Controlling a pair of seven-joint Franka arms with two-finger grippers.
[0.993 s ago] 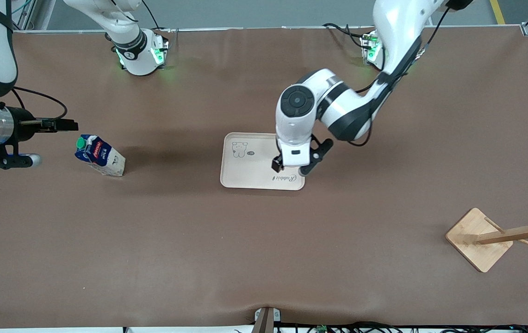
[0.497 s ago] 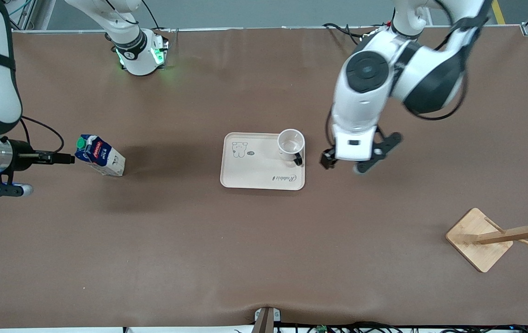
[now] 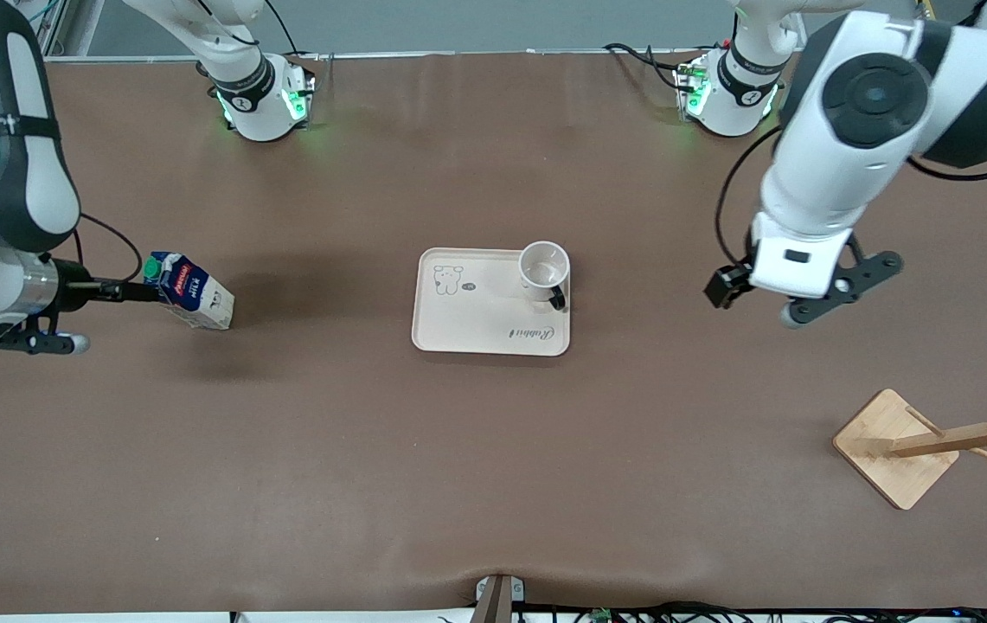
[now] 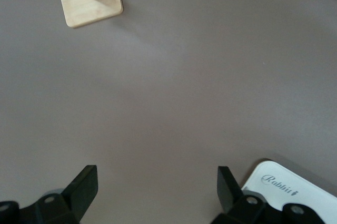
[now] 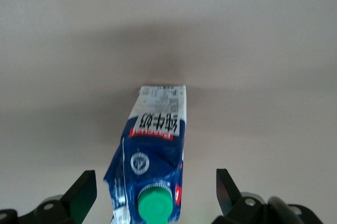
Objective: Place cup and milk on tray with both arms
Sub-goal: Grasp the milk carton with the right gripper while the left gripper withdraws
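- The cup (image 3: 543,266) stands upright on the tray (image 3: 467,324), in the corner toward the left arm's end.
- The milk (image 3: 190,291) stands on the table toward the right arm's end, well apart from the tray.
- Right gripper (image 5: 156,192): spread wide at the milk's cap (image 5: 155,206), gripping nothing.
- Left gripper (image 4: 157,188): wide open, empty, above bare table beside the tray.

We see the white cup (image 3: 543,266) upright on the cream tray (image 3: 476,316) mid-table, and the blue-and-white milk carton (image 3: 190,291) standing toward the right arm's end.
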